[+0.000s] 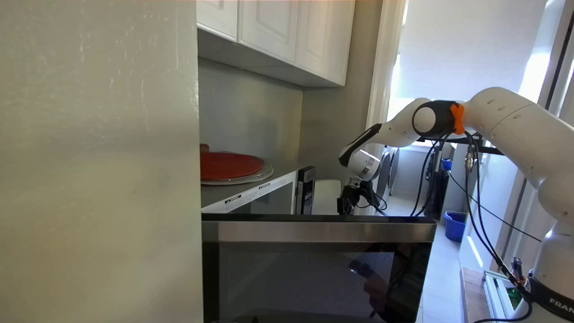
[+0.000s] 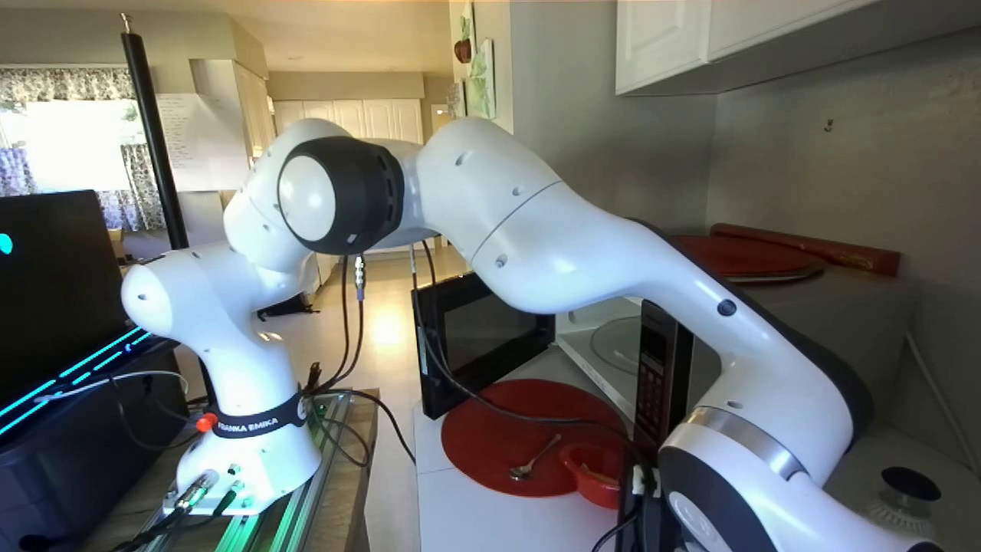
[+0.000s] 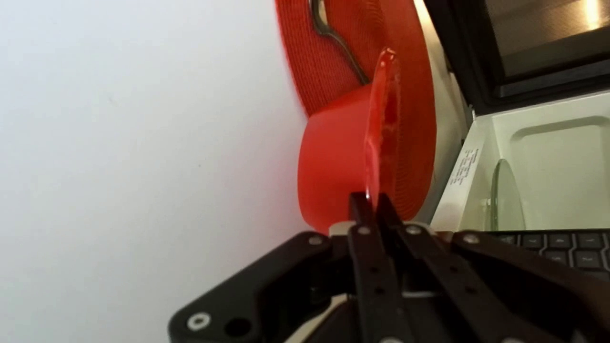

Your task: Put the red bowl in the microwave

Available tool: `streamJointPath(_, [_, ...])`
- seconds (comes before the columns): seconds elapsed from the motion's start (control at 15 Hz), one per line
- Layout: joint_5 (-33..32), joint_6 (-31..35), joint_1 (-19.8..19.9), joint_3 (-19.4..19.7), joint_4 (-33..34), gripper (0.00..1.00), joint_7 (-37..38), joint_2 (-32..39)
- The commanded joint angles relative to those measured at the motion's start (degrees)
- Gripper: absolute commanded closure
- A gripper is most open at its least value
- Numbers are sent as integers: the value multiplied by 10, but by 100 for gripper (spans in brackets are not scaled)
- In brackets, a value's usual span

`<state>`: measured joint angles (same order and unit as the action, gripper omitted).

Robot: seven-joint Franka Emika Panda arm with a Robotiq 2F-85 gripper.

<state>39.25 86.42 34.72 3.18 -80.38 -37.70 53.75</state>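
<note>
Door point(image 2: 494, 333) of the microwave point(image 3: 562, 166) open. I have the gripper point(image 3: 374, 205) clamped on the red bowl point(image 3: 333, 157) at its rim. Bowl by the mat point(image 2: 512, 437) edge, outside the microwave; lifted or not, cannot tell. Judged left: carry in, set down, release.

Smooth white table point(image 2: 490, 521), seen at an angle in an exterior view and filling the left side of the wrist view. Near its edge a round red mat point(image 2: 490, 445) lies flat on it; the wrist view shows fine ribbing in the mat. Just beside the mat, on the same table, stands a white microwave point(image 2: 663, 368) with its door open. On the microwave's other side is a container point(image 2: 910, 484) with a black top, its base hard to make out. A red bowl point(image 2: 596, 484) overlaps the mat's edge; whether its base touches the table cannot be told.
</note>
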Motion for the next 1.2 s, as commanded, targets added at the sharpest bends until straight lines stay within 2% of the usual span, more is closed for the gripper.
streamJointPath(0.0, [9, -59, 15, -10, -30, 99, -14, -35])
streamJointPath(0.33, [16, -123, 7, -7, -53, 99, -30, -78])
streamJointPath(0.67, [30, -111, -25, -2, -145, 99, -61, -160])
streamJointPath(0.93, [88, -109, -52, 10, -222, 99, -58, -216])
streamJointPath(1.13, [148, -57, -79, 34, -300, 99, -55, -264])
